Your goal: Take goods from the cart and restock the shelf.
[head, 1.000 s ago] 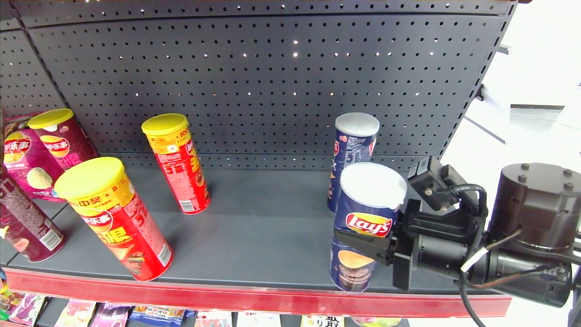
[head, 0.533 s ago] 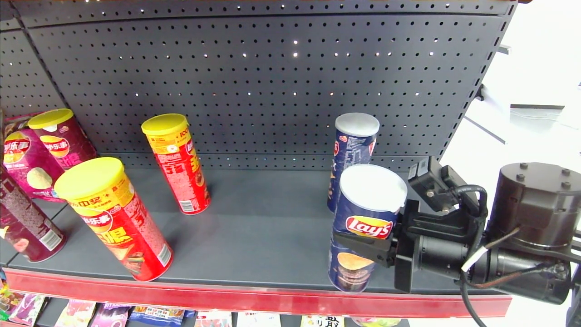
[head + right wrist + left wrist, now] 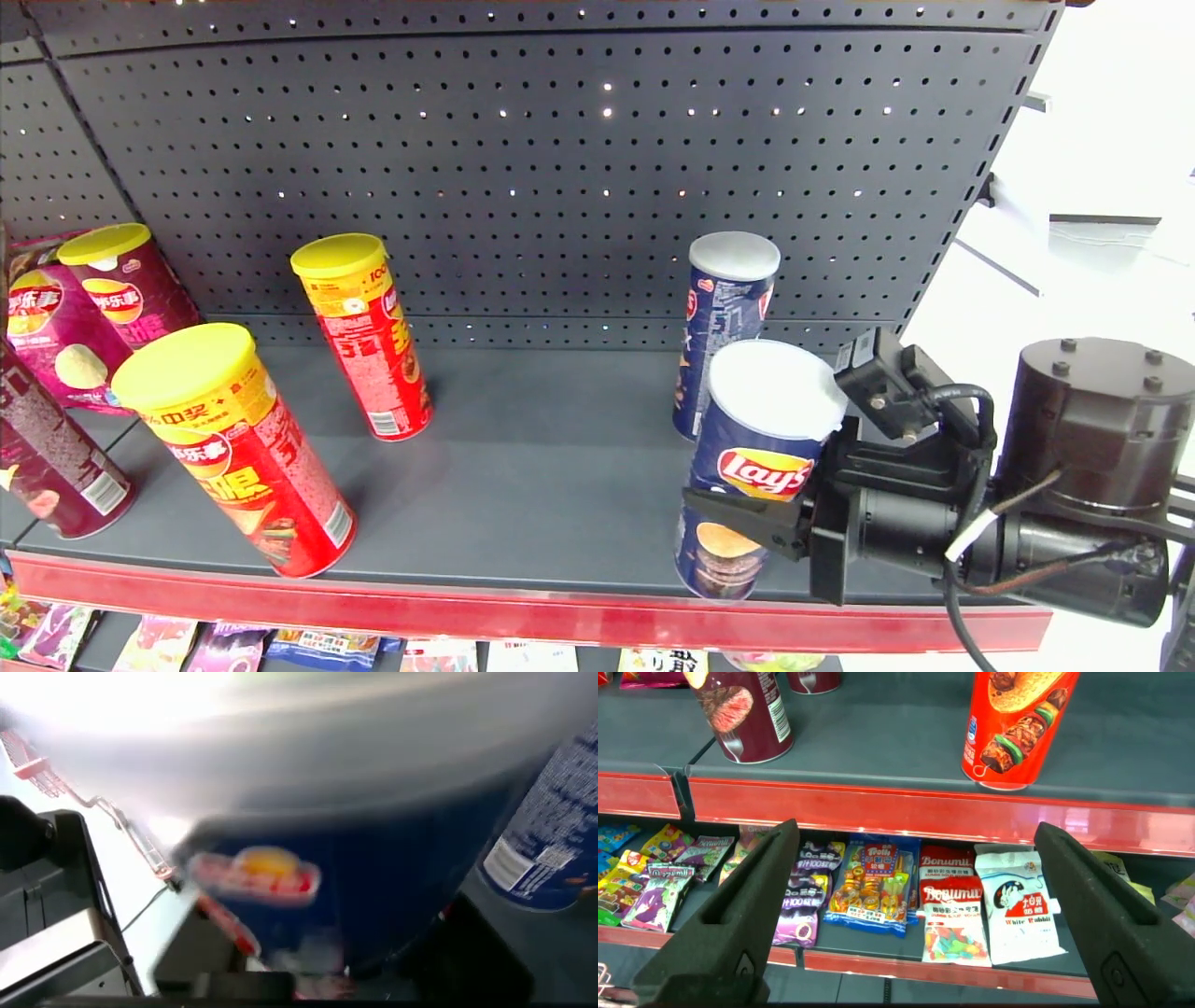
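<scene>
Because the row wants a second tube in line, I am releasing the blue can point(image 3: 761, 448) from my right gripper point(image 3: 758, 499), jaws opening at its sides at mid-height, and I am leaving it directly in front of the rear blue can point(image 3: 730, 308), which is standing upright against the pegboard point(image 3: 523, 168). I gripped at the middle so the base was free to meet the shelf point(image 3: 541, 495). The front blue can is leaning a little, its lid tipping to the right of the rear blue can. Its base is sitting by the red front lip point(image 3: 523, 611), though I cannot tell whether it is fully resting. I am judging that it needs a careful release, since a tall tube tips easily and the lip is close. Nudging the rear blue can is the other risk. Well left of the rear blue can, a back red can point(image 3: 364, 341) and a front red can point(image 3: 238, 457) are standing apart, with maroon cans point(image 3: 126, 280) farther left, none crowding the spot. My left gripper point(image 3: 915, 905) is hanging wide and empty, low and left of the rear blue can, facing snack packets point(image 3: 878, 891).
</scene>
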### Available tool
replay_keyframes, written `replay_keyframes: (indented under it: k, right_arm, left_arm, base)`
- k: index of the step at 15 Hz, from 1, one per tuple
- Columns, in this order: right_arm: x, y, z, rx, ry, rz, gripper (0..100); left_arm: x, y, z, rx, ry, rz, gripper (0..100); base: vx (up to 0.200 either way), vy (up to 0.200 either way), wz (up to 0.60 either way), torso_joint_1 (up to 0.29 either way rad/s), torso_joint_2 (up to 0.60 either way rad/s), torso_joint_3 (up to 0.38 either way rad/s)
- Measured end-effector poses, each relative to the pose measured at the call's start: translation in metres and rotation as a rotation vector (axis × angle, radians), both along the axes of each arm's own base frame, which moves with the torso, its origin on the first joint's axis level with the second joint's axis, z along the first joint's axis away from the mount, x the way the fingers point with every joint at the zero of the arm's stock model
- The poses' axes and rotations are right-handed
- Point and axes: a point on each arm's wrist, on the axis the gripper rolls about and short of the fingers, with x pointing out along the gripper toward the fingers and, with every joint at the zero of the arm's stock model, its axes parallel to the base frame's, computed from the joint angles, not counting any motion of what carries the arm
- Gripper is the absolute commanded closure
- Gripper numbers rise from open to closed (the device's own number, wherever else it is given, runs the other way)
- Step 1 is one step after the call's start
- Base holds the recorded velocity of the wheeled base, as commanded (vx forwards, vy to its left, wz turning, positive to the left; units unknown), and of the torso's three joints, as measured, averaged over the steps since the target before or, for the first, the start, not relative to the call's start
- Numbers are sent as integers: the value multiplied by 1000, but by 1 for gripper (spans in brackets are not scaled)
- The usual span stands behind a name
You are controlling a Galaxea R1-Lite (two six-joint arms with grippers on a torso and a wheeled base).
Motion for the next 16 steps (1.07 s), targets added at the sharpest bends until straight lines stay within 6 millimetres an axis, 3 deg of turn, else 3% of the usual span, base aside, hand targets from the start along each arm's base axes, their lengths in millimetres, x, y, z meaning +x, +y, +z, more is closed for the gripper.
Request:
replay_keyframes:
  k: [6, 16]
  right_arm:
    - [0, -2, 3, 6, -12, -10, 0]
    - [-17, -26, 10, 27, -29, -44, 0]
  left_arm:
    - [0, 0, 0, 0, 0, 0, 0]
    - [0, 0, 0, -1, 0, 0, 0]
  base:
    - [0, 0, 0, 0, 0, 0]
    - [0, 0, 0, 0, 0, 0]
